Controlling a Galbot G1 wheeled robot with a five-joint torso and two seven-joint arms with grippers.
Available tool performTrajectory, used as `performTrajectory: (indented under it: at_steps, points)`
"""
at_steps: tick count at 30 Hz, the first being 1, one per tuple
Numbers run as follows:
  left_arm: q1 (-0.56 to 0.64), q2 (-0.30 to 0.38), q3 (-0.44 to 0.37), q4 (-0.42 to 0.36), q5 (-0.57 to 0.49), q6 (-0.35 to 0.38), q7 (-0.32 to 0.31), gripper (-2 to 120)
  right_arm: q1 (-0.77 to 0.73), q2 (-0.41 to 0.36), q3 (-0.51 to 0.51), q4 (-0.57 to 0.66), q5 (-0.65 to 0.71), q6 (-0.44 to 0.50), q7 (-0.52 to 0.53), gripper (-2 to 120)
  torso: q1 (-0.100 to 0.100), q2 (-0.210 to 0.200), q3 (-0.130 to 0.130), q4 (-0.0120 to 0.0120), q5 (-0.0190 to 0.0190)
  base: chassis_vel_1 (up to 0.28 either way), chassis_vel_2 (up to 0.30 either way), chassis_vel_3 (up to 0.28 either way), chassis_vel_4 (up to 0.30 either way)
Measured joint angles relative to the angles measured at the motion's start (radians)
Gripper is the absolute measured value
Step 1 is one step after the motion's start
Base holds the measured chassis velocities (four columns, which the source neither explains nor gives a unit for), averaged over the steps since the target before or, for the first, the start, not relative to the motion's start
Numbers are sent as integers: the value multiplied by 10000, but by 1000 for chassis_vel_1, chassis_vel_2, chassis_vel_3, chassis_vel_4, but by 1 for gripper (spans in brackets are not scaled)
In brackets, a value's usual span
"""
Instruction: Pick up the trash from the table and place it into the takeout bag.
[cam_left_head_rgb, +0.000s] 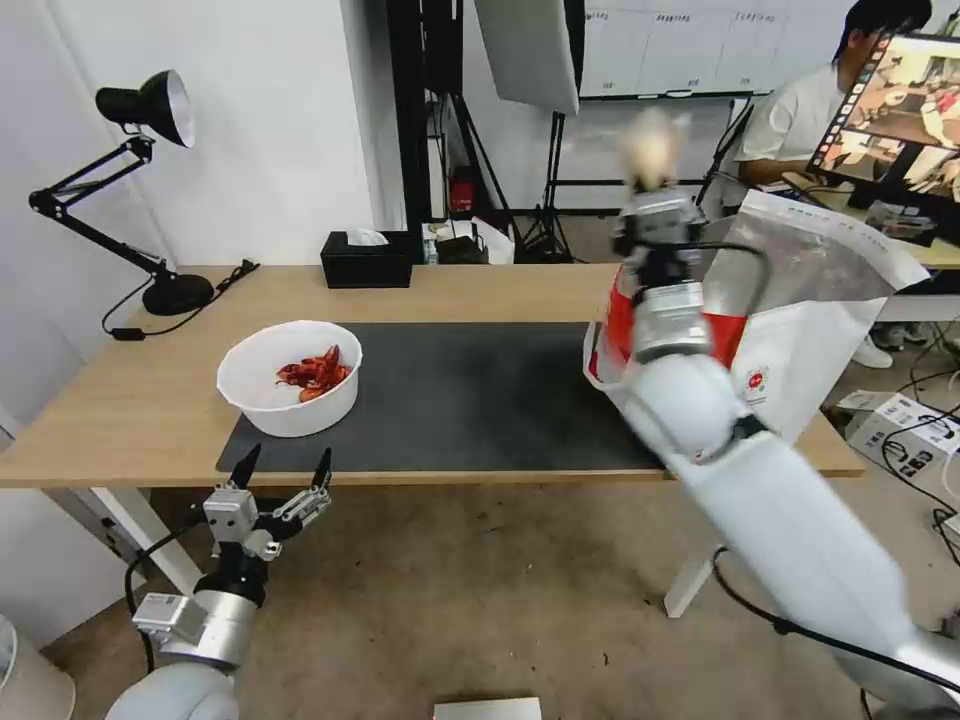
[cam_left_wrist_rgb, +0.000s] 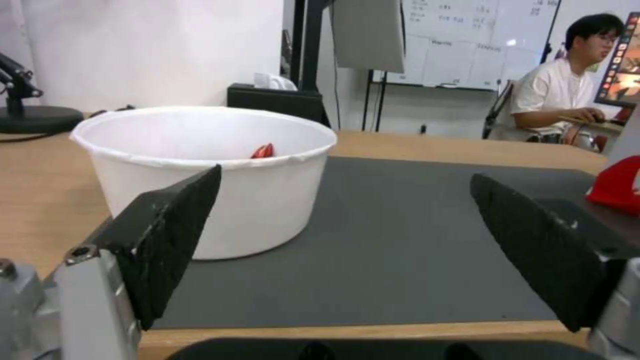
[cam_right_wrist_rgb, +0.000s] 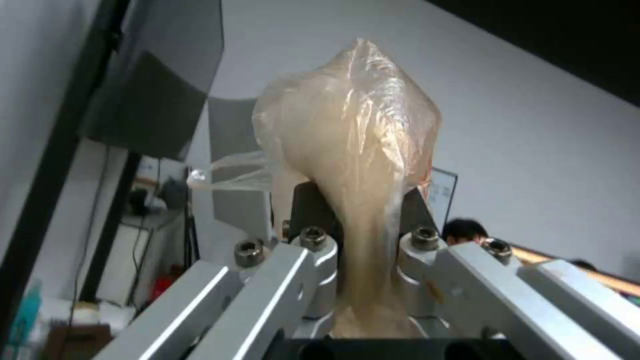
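**Meanwhile, one lump rides high while the bowl waits**

Leftmost, a black desk lamp (cam_left_head_rgb: 150, 180) stands on the worktop (cam_left_head_rgb: 130, 400) well to the left of the dark mat (cam_left_head_rgb: 470, 400), out of the way of any reach.

Next comes the white bowl (cam_left_head_rgb: 290, 378), sitting on the mat's left end with red crayfish shells (cam_left_head_rgb: 315, 372) in its bottom. It is upright, so the shells stay inside. Below the mat's near edge, off the worktop, the left gripper (cam_left_head_rgb: 283, 468) hangs with its fingers spread wide and nothing between them. From the left wrist view the left gripper (cam_left_wrist_rgb: 347, 240) looks level across the mat, with the bowl (cam_left_wrist_rgb: 200, 170) in front of one finger rather than between the two. I judge this a waiting pose, ready for the bowl but not committed.

Behind the mat, near the worktop's far edge, sits the black tissue box (cam_left_head_rgb: 367, 258), which is not trash.

Right of the mat's middle, the right arm reaches up and forward, and the right gripper (cam_left_head_rgb: 652, 200) is closed on the beige lump in clear plastic (cam_left_head_rgb: 650, 148), pinching its lower neck so the bulk stands above the fingers, as the right wrist view shows (cam_right_wrist_rgb: 353, 145). It is held high beside the takeout bag (cam_left_head_rgb: 800, 300), which stands at the mat's right end with its foil-lined mouth open. The height likely serves to clear the bag's rim before release.
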Motion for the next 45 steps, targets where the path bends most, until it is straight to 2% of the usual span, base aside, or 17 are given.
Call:
performTrajectory:
  at_steps: [7,14,15,18,19,21,23,26,27,32,41,43,45]
  points:
    - [7,-60,80,-75,35,33,0,100,-315,-208,114,199,1061,-793,476,6,1,0,0,3,-1,0,0,0,0]
    - [55,-33,24,-137,35,51,0,100,-458,-435,302,365,1663,-1176,508,32,1,0,1,3,-3,0,0,0,0]
    - [55,-33,24,-137,35,51,0,100,-458,-435,302,365,1663,-1176,508,32,1,0,1,3,-3,0,0,0,0]
    - [75,-39,20,-161,35,62,0,100,-490,-489,330,452,1863,-1253,505,47,0,0,0,3,-3,0,0,0,0]
    - [75,-39,20,-161,35,62,0,100,-490,-489,330,452,1863,-1253,505,47,0,0,0,3,-3,0,0,0,0]
    - [72,-28,14,-195,36,114,0,100,-532,-514,340,488,1979,-1264,503,58,1,0,1,3,-2,0,0,0,0]
    - [71,-26,13,-199,36,124,0,100,-539,-519,342,495,1991,-1265,502,59,1,0,1,3,-2,0,0,0,0]
    - [59,-25,0,-276,33,224,0,100,-610,-631,348,612,2089,-1266,476,77,1,0,0,3,-2,0,0,0,0]
    - [59,-25,0,-276,33,224,0,100,-610,-631,348,612,2089,-1266,476,77,1,0,0,3,-2,0,0,0,0]
    - [86,-45,4,-361,39,249,0,100,-665,-800,348,791,2311,-1274,396,97,1,0,1,3,-2,0,0,0,0]
    - [204,-86,-14,-474,67,255,-5,100,-828,-1345,597,1372,3443,-2123,228,100,1,-1,0,3,-2,0,0,0,0]
    - [259,-124,-12,-521,87,255,-9,100,-874,-1677,795,1692,4295,-2716,235,100,0,0,0,2,-2,0,0,0,0]
    - [282,-132,-7,-554,97,255,-8,100,-864,-1824,876,1798,4680,-2918,267,100,0,0,0,2,-2,0,0,0,0]
